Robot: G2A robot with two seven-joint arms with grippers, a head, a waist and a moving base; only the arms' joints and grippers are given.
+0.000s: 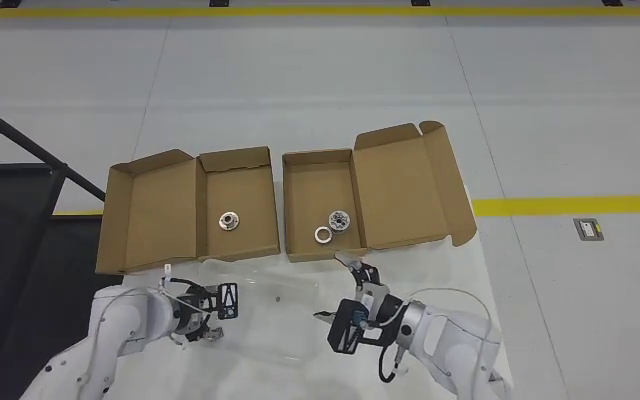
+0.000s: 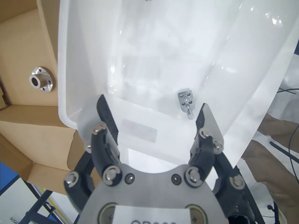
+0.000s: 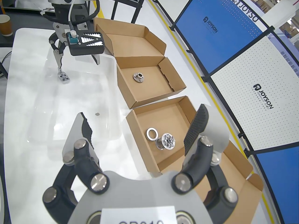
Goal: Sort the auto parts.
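A small metal bracket lies on the floor of a clear plastic bin on a white table, below the parted fingers of the left gripper, which hovers well above the bin floor with its jaws spread wide and nothing in them. The bracket sits well below the fingertips, not touching them. Across the bin, the right gripper hovers above the bin's edge near the right box, its jaws likewise wide apart and empty. Two open cardboard boxes stand side by side along the far edge of the bin, flaps folded outward. The left box holds a single round metal flange with a centre bore, resting near the middle of its floor. The right box holds two parts just beside each other: a flat metal ring and a short hub standing upright, its perforated face turned up.
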